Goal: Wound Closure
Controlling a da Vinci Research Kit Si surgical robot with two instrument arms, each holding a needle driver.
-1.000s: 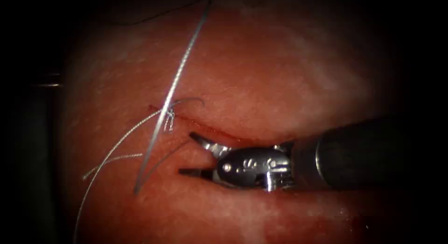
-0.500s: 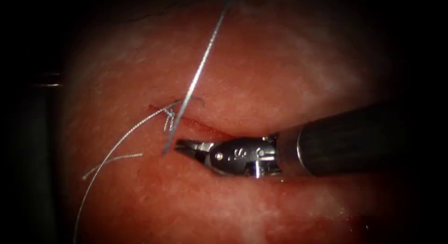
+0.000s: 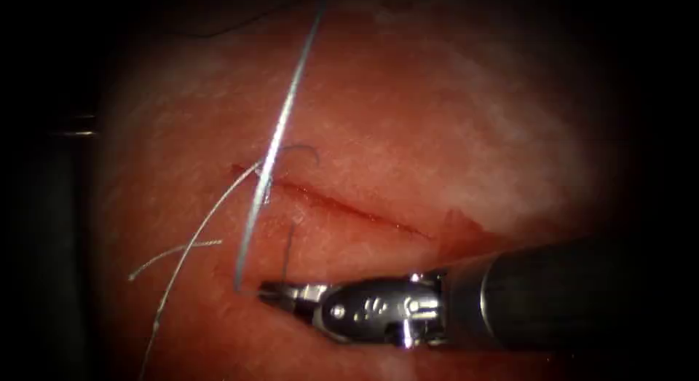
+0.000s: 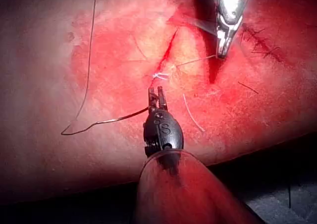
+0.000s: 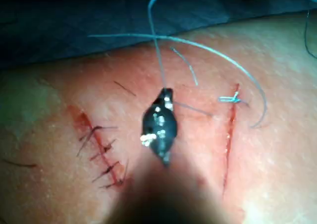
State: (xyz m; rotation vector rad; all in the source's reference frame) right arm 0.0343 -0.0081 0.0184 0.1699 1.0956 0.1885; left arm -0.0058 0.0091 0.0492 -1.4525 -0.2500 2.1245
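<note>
Nearest us, we see the right tool (image 3: 271,293) on the tissue (image 3: 437,119) below the cut (image 3: 349,210), its jaws pinched shut on the end of the thread (image 3: 280,126). From there the thread climbs in a slack loop past the knot (image 3: 263,178) at the cut's left end and on toward the far edge. In the left wrist view, the left tool (image 4: 157,92) sits away from that knot — jaws a hair apart, holding nothing we can make out.

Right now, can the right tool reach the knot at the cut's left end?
Probably yes: the right tool lies just below the knot, only tissue between, but its jaws are shut on the thread, which runs in a slack loop past it.
</note>
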